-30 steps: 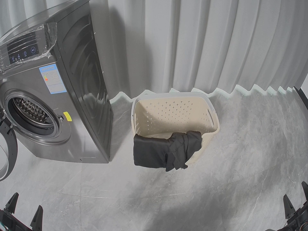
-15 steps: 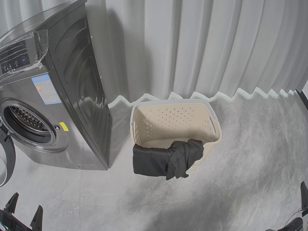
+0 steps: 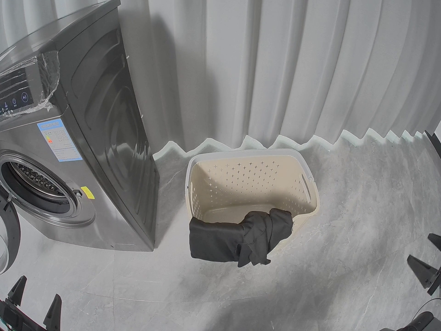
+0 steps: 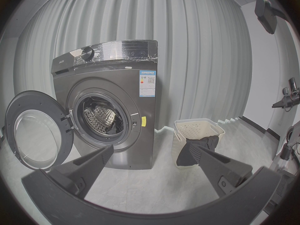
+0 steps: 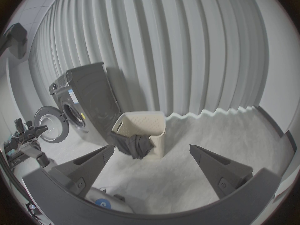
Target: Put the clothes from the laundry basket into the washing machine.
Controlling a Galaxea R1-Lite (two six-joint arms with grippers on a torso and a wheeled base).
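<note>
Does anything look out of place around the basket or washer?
The dark garment is draped over the laundry basket's near rim, mostly hanging outside. Crinkled plastic wrap clings to the washing machine's control panel.

Print check: all of it sits on the dark grey metal front-loading washing machine (image 4: 109,110).
- Blue-and-white rectangular paper sticker (image 4: 147,83) on the front face, above the drum opening on the side away from the door hinge. It has a square code pattern, small coloured bars and lines of fine print, none of it legible.
- Small yellow sticker (image 4: 143,121) just beside the door opening. The marks are too small to read.
- Black glossy control panel (image 3: 16,98) under clear plastic film, with a few lit round icons and no readable digits.
- Short pale logo lettering (image 4: 61,61) at the hinge-side end of the panel.
</note>
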